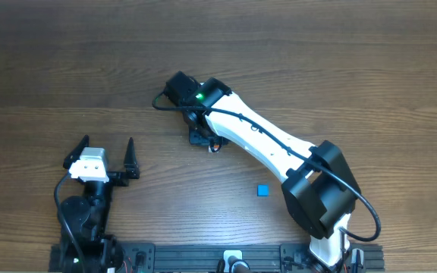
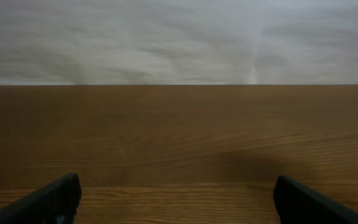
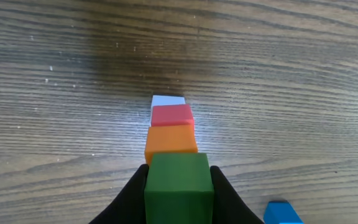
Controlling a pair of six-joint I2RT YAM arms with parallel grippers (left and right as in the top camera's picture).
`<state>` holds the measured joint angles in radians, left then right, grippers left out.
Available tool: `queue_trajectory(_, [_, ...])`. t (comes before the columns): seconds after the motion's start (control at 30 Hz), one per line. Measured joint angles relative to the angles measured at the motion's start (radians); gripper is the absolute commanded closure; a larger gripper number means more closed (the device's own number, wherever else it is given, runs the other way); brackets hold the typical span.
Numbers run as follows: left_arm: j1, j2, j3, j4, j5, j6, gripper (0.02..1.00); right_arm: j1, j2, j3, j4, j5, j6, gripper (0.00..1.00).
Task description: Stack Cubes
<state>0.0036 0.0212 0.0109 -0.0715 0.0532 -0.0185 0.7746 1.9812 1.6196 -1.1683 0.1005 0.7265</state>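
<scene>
green cube (image 3: 179,180) clamped, ready for the top spot

pinched on both sides by the right gripper (image 3: 179,194), out mid-table, right above the orange cube (image 3: 171,144). can't tell whether touching the orange one or hanging just over it. under orange: red cube (image 3: 173,115), then a whitish cube (image 3: 167,100) at the bottom on the table (image 3: 55,74). looks like a three-high stack (image 3: 171,127) from this angle, pretty tidy.

for doing this bit well: line up the green edges square with the orange top, come down slow and straight, let go only once sitting flat, then open just wide enough to clear the sides and lift straight up. worth checking for any twist in the grip before release. no sideways nudging, easy to tip a tall stack.

blue cube (image 1: 262,190) lying loose on the table, nearer and to the right of the stack, apart from it. probably next in line.

left gripper (image 1: 106,152) parked near left, fingers spread wide, nothing in them.

count: five cubes, one each of green, orange, red, whitish, blue. two grippers, one busy, one idle. one table.
</scene>
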Motion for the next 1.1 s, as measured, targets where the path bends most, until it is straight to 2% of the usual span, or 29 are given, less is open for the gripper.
queue_trajectory(0.2, [0.0, 0.0, 0.0, 0.0, 0.0, 0.0, 0.02, -0.002, 0.0, 0.0, 0.002, -0.008, 0.0, 0.978])
queue_trajectory(0.37, [0.0, 0.0, 0.0, 0.0, 0.0, 0.0, 0.018, -0.002, 0.0, 0.0, 0.006, -0.016, 0.0, 0.908])
queue_trajectory(0.43, [0.0, 0.0, 0.0, 0.0, 0.0, 0.0, 0.018, -0.002, 0.0, 0.0, 0.006, -0.016, 0.0, 0.862])
queue_trajectory(0.63, [0.0, 0.0, 0.0, 0.0, 0.0, 0.0, 0.018, -0.002, 0.0, 0.0, 0.006, -0.023, 0.003, 0.608])
queue_trajectory(0.9, [0.0, 0.0, 0.0, 0.0, 0.0, 0.0, 0.018, -0.002, 0.0, 0.0, 0.006, -0.027, 0.003, 0.524])
queue_trajectory(0.97, [0.0, 0.0, 0.0, 0.0, 0.0, 0.0, 0.018, -0.002, 0.0, 0.0, 0.006, -0.027, 0.003, 0.417])
queue_trajectory(1.0, [0.0, 0.0, 0.0, 0.0, 0.0, 0.0, 0.018, -0.002, 0.0, 0.0, 0.006, -0.027, -0.001, 0.321])
queue_trajectory(1.03, [0.0, 0.0, 0.0, 0.0, 0.0, 0.0, 0.018, -0.002, 0.0, 0.0, 0.006, -0.027, 0.0, 0.126])
queue_trajectory(1.07, [0.0, 0.0, 0.0, 0.0, 0.0, 0.0, 0.018, -0.002, 0.0, 0.0, 0.006, -0.029, 0.001, 0.038])
queue_trajectory(1.1, [0.0, 0.0, 0.0, 0.0, 0.0, 0.0, 0.018, -0.002, 0.0, 0.0, 0.006, -0.031, 0.005, 0.007])
